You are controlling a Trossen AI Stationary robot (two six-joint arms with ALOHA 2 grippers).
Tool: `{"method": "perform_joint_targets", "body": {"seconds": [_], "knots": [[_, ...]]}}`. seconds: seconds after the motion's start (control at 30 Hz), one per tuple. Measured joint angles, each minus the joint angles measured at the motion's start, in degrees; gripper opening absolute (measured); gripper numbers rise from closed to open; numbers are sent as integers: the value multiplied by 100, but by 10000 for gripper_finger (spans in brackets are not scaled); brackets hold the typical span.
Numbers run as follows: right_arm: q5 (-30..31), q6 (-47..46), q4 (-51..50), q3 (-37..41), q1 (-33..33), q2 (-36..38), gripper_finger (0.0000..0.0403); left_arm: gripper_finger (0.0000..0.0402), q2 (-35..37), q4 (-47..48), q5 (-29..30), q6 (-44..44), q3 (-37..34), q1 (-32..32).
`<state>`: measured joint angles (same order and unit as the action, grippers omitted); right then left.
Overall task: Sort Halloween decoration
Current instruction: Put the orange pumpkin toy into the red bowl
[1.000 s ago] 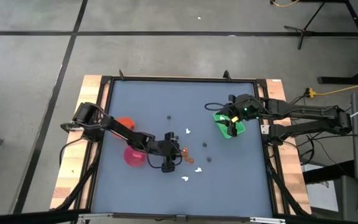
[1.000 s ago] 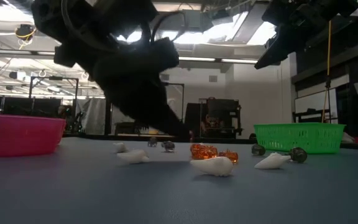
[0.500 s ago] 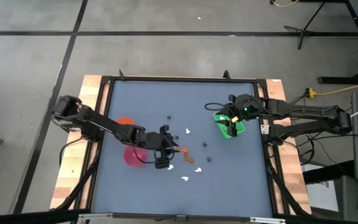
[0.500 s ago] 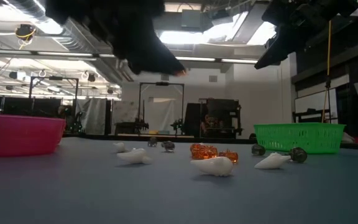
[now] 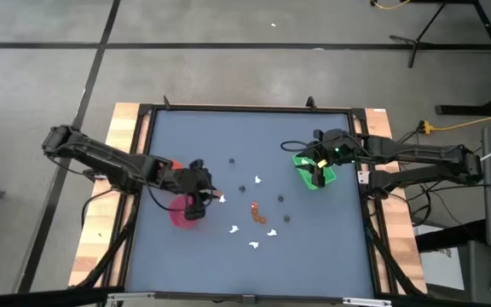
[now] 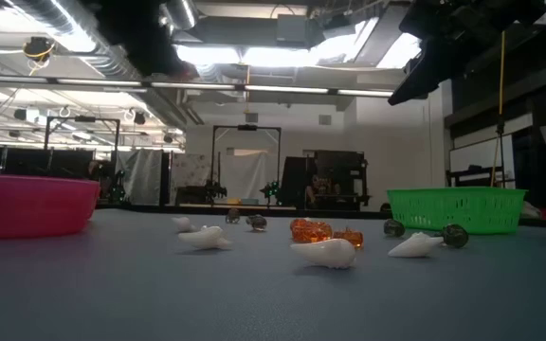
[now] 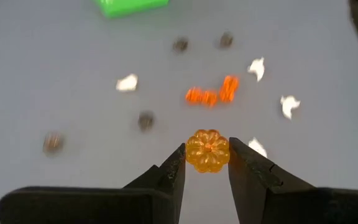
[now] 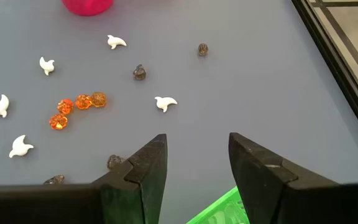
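Orange ribbed pumpkin piece clamped in left claw; right claw apart, empty.

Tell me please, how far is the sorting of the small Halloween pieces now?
Early stage. Nothing visibly sorted yet; the bowls' contents cannot be seen here. In hand: the left gripper holds an orange pumpkin piece between its fingers, above the table beside the pink bowl. The right gripper is open and empty over the green tray. Left on the table: white pieces, dark pieces and four orange pieces.
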<state>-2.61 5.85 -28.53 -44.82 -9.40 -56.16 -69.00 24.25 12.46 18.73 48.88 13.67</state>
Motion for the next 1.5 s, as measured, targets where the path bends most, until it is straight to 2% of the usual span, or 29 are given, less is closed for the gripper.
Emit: {"method": "perform_joint_targets", "body": {"seconds": [0.13, 0.33, 0.47, 0.83, 1.0, 1.23, 1.5], "knots": [[0, 1, 0, 0, 0, 0, 172, 85, 254, 934, -63, 805, 0, 2], [2, 0, -2, 0, 1, 0, 172, 85, 258, 2182, -809, 1743, 0, 82], [2, 0, -2, 0, -1, 0, 172, 85, 224, 2757, -1087, 2019, -2, 286], [2, 0, -2, 1, 1, 0, 172, 85, 226, 2804, -1135, 2034, -270, 751], [2, 0, -2, 0, -1, 0, 172, 85, 226, 2765, -1128, 2052, -468, 754], [2, 0, -1, 0, 0, 0, 172, 85, 226, 2758, -1122, 2619, -635, 734], [2, 0, -2, 0, 1, 0, 172, 85, 226, 2664, -1022, 2637, -647, 734]]}}
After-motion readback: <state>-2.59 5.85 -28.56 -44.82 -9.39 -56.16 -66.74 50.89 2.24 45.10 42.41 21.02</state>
